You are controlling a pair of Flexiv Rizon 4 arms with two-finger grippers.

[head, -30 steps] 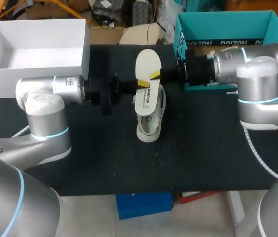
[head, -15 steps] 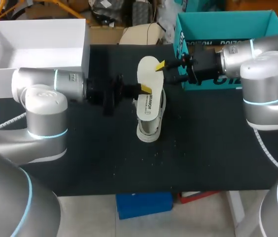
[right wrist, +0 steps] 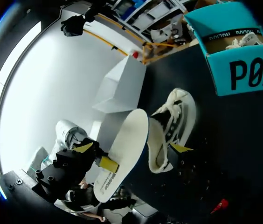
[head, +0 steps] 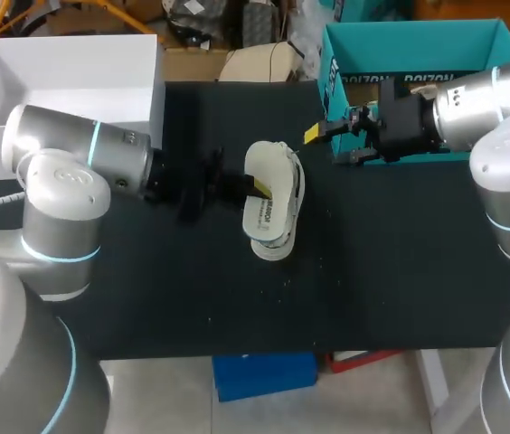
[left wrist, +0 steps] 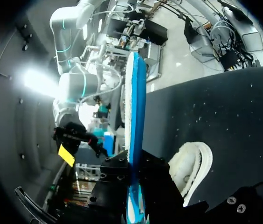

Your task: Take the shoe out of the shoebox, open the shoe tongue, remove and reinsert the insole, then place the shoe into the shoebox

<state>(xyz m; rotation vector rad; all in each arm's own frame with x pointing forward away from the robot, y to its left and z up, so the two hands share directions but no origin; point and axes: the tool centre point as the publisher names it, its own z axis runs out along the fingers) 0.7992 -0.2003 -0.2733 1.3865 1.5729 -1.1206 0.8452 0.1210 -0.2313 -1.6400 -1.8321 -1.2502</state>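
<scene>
- The left jaws (head: 257, 187) are clamped on the white insole (head: 269, 176), one finger on each face, near its middle.
- In the head view the insole is outside the shoe (head: 278, 237). It is held tilted just above the shoe's opening and covers most of the shoe from that camera.
- The left wrist view shows the insole (left wrist: 134, 107) edge-on, running straight out between the black fingers. One face is white and the other blue.
- The white shoe stands upright on the black table (head: 391, 271), near its middle. Its heel points to the table's near edge, and its collar and laces sit under the insole.
- From the left wrist the shoe (left wrist: 193, 165) lies beside and below the held insole, resting on the table.
- The right jaws (head: 327, 145) stand open with nothing between them. They hover to the right of the shoe and apart from it, close to the front corner of the teal shoebox (head: 329, 63).
- The right wrist view looks across at the shoe (right wrist: 174, 123) and the insole (right wrist: 124, 149), with the left arm's yellow fingertip (right wrist: 108, 164) against the insole.
- The teal shoebox sits open at the far right of the table, with the right arm passing in front of it.
- An open white box (head: 74, 81) sits at the far left corner, behind the left arm.
</scene>
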